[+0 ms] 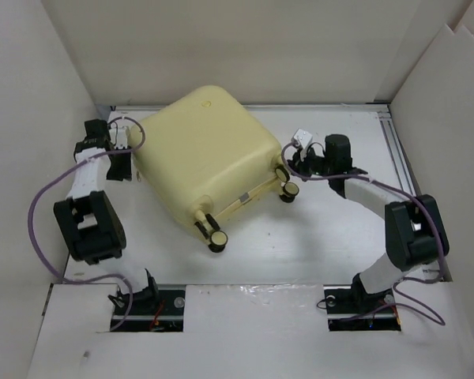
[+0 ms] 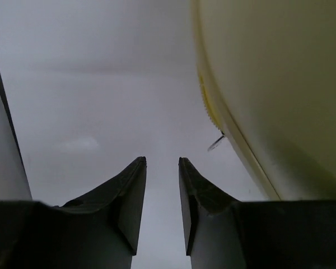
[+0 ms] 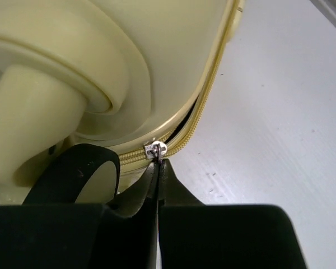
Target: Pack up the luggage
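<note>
One pale yellow hard-shell suitcase [image 1: 201, 154] lies flat on table [image 1: 332, 245], toward 11 o'clock of centre, wheels [image 1: 218, 239] pointing 5 o'clock. Shell likely stiff, smooth, slippery, bulky: faces give no pinch, so best hold is zipper pull [image 3: 155, 150] or seam edge. Right hand [image 3: 158, 168], at suitcase's 3 o'clock corner, pinched tight on that pull. Left hand [image 2: 162, 162], at 9 o'clock side, narrow, empty, just beside shell.

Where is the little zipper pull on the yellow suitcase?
The zipper pull sits mid-frame in the right wrist view, on the luggage seam beside a black wheel, pinched between the fingers of the right gripper.
</note>
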`<action>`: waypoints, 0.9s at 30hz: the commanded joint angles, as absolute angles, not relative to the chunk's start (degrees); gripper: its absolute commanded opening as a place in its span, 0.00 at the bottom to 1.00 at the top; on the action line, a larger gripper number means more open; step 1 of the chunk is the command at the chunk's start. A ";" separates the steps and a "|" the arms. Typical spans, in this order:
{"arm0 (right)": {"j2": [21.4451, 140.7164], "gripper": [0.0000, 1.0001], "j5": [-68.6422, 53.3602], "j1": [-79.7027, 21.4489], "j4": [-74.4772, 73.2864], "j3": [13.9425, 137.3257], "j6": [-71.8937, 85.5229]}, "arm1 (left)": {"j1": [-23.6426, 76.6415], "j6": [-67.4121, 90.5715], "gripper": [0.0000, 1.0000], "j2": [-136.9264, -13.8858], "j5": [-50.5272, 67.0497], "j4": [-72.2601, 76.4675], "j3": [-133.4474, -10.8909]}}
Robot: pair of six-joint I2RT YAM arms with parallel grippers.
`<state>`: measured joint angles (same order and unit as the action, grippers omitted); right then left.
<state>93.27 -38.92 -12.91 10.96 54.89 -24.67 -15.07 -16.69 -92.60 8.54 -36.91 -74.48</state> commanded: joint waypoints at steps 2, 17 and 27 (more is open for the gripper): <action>84.74 0.00 -35.34 -27.39 13.97 49.14 -25.85 | -8.88 -14.94 0.29 -108.14 16.08 -33.31 -87.39; 93.23 0.00 -22.59 -48.16 20.91 52.81 -15.21 | -2.29 -19.21 0.41 -97.95 17.68 -35.53 -99.88; 100.90 0.00 -17.06 -48.87 27.33 58.97 -7.04 | 9.56 -48.95 0.91 -66.29 22.25 -55.80 -76.66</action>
<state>100.18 -27.57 -50.48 20.40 56.60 -9.69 7.29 -38.50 -66.65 19.46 -42.06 -82.87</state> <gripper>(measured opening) 0.009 0.894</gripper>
